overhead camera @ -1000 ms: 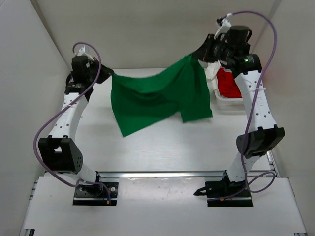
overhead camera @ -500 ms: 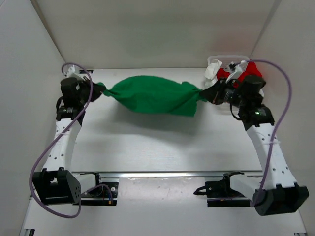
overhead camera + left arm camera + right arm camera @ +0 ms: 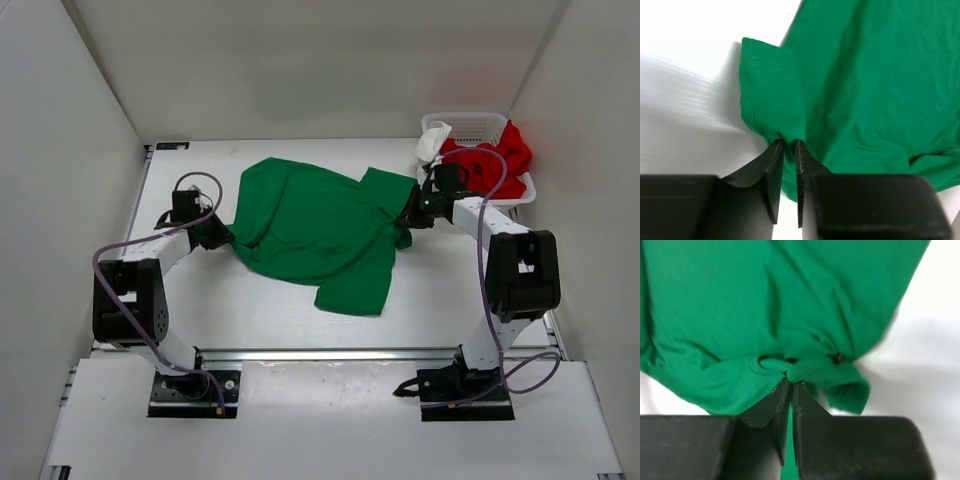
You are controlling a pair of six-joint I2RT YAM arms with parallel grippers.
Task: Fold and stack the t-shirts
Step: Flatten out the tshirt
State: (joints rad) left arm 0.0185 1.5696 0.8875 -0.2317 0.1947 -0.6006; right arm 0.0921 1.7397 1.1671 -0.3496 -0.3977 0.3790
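Note:
The green t-shirt (image 3: 310, 230) lies spread, somewhat rumpled, on the white table between my two grippers. My left gripper (image 3: 218, 238) sits low at its left edge. In the left wrist view the jaws (image 3: 789, 142) stand a narrow gap apart, with a bunched bottom hem of the green t-shirt (image 3: 865, 75) between the tips. My right gripper (image 3: 405, 218) is at the shirt's right edge. In the right wrist view it (image 3: 791, 382) is shut on the gathered collar of the green t-shirt (image 3: 765, 300). The red t-shirt (image 3: 495, 165) and the white t-shirt (image 3: 432, 143) are heaped in the basket.
A white mesh basket (image 3: 470, 120) stands at the back right corner, just behind my right gripper. White walls close in the table at the left, back and right. The arm bases and a metal rail run along the near edge.
Both arms have dropped to the table. The green t-shirt, first hanging, then pulled taut in the air, now lies spread flat. My left jaws have parted a little.

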